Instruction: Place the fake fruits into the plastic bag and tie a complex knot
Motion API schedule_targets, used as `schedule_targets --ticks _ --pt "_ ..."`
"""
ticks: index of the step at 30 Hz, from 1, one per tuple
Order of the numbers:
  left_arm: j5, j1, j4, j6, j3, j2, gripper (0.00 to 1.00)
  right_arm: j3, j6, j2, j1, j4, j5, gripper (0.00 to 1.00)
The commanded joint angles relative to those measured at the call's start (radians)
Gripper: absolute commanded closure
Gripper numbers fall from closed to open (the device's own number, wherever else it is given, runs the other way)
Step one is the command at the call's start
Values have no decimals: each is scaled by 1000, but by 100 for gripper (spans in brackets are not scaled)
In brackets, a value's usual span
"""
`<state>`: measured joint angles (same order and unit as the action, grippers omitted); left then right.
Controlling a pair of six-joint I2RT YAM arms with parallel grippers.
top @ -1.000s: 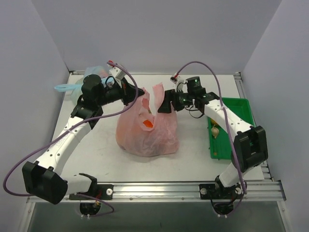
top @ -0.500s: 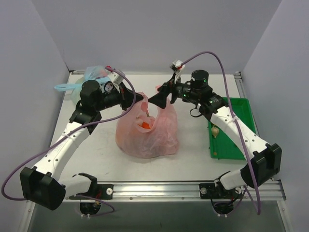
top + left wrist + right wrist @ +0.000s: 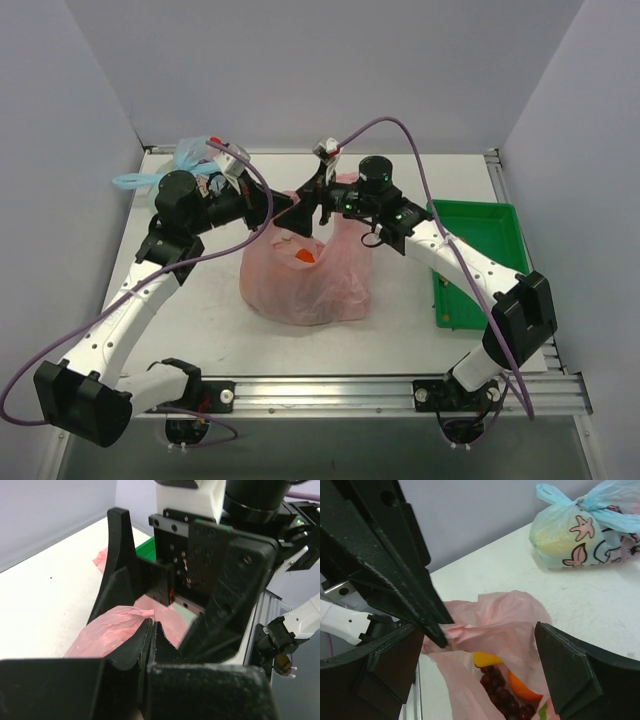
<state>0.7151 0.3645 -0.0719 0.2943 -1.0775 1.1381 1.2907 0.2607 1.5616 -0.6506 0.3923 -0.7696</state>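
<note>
Loading judged largely done: fake fruits [image 3: 502, 695] lie inside the pink plastic bag [image 3: 305, 285] directly beneath the spread right pincer [image 3: 480, 650]; left pincer [image 3: 152, 632], pressed together, pinches the bag's twisted top edge; knot not yet tied.

Right end effector [image 3: 315, 203] leftward over plastic bag [image 3: 310, 285] (jaws wider)

Robotics laboratory test cell. A white table [image 3: 200, 300] fills the middle of the frame, boxed in by plain pale walls [image 3: 320, 70] at left, top and right. An aluminium rail [image 3: 330, 392] along the lower edge carries a cabled left arm [image 3: 120, 310] and right arm [image 3: 455, 262]. A green tray [image 3: 490, 225] sits at right.
</note>
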Motion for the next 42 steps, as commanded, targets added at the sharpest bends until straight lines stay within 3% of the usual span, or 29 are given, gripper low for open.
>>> schedule_targets --ticks 1,10,13,14,17,33,34,37,38,39,40,41,42 --pt "-5 -6 -66 20 4 -26 100 -24 15 -3 -47 95 -45 1" --pt "-34 -6 -95 49 37 -29 100 -59 104 -12 -64 106 10 1" --pt "-39 -6 -114 69 27 -17 100 -44 196 44 -72 134 50 11" --pt "-46 -6 -117 75 25 -14 100 -30 207 60 -72 134 67 29" --pt "-84 -6 -129 108 30 -21 100 -16 270 112 -77 138 108 50" --pt "-189 -33 -197 169 97 -93 100 -140 281 143 -147 86 145 67" --pt "-203 -36 -194 169 102 -98 100 -140 279 149 -146 83 144 71" --pt "-221 -48 -184 170 120 -112 100 -142 264 149 -147 74 121 100" --pt "-214 -55 -181 169 125 -119 96 -142 259 149 -147 69 109 100" --pt "-204 -74 -178 163 129 -126 84 -137 253 149 -147 69 101 100" --pt "-185 -93 -164 151 137 -133 53 -133 239 146 -147 68 89 100" --pt "-137 -111 -152 138 137 -152 39 -130 227 144 -147 59 69 100" --pt "-111 -128 -135 126 136 -164 31 -117 219 143 -147 59 55 100"
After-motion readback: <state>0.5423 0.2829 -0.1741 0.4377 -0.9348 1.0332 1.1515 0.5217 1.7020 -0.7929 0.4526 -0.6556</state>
